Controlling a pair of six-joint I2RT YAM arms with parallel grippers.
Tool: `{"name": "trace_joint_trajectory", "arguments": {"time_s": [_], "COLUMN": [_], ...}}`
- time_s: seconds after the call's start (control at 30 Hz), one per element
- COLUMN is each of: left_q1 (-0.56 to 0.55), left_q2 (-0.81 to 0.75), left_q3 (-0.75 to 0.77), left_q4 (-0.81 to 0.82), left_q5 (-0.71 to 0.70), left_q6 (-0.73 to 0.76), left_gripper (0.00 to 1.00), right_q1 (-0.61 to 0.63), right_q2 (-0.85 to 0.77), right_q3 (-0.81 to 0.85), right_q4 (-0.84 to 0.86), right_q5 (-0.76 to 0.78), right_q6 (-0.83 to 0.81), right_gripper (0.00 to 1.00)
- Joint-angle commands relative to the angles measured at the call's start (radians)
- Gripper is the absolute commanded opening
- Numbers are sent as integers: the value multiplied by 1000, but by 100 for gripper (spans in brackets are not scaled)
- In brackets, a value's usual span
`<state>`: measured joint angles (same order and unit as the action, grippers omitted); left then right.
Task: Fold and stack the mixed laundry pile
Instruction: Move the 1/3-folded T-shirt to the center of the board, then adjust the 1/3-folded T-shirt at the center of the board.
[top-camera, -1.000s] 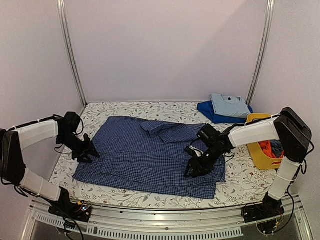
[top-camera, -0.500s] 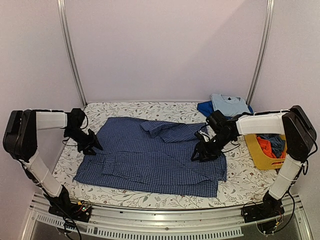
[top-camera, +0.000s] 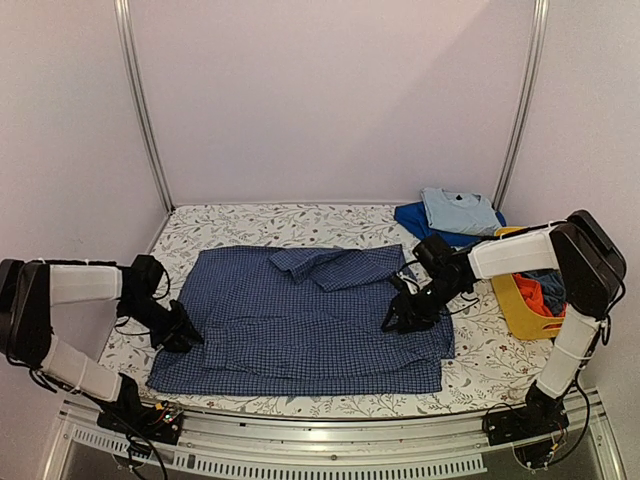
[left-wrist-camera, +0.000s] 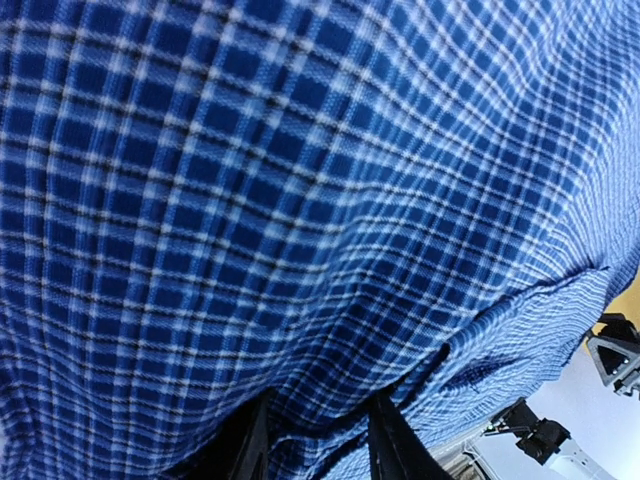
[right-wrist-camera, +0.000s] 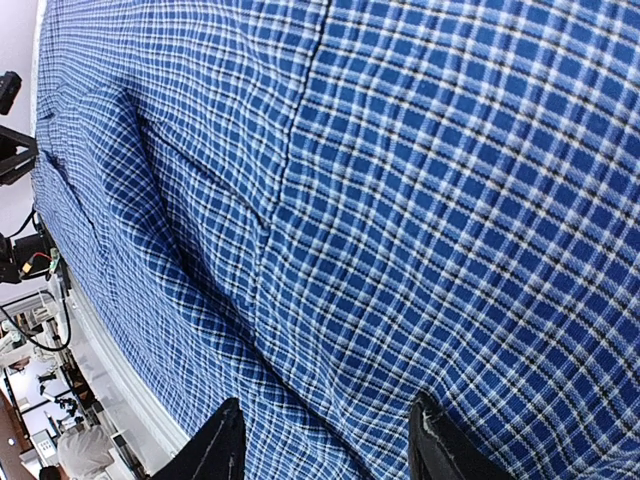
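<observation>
Lilac walls (top-camera: 330, 100) enclose a leaf-printed table (top-camera: 270, 220) bearing the blue shirt (top-camera: 300, 320).

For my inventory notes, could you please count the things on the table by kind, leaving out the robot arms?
Checked shirt, spread flat: 1
Folded garments stacked at the far right: 2, the light blue garment on the royal blue garment
Yellow basket: 1
Pieces seen in the basket: 2, an orange-red cloth and a dark blue cloth; more may be hidden
Total: 6
</observation>
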<state>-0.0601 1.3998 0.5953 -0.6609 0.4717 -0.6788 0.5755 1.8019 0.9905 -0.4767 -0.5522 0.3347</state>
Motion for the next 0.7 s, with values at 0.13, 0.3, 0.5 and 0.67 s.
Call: {"name": "trace_joint_trajectory", "arguments": {"time_s": [0.13,0.3,0.5,0.67], "left_q1": [-24,-131,-330,-462], "left_q2": [-135,-75,136,374], "left_q3": [9,279,560,770], "left_q4": [-82,57,148,141], "left_q5": [-36,-8,-136,-293], "left_q6": [-48,34,228,522], "left_gripper": [39,66,84,84], "right_q1": [5,3,-36,-128], "right_q2": [-34,-116,-120,-126], "right_q3": [-95,43,216,323], "right_q4": [-119,-142,-109,-79], "right_q5": [-19,-26,13,90], "right_q6": [-30,-59,-75,-94], "right_gripper": [55,56,58,66]}}
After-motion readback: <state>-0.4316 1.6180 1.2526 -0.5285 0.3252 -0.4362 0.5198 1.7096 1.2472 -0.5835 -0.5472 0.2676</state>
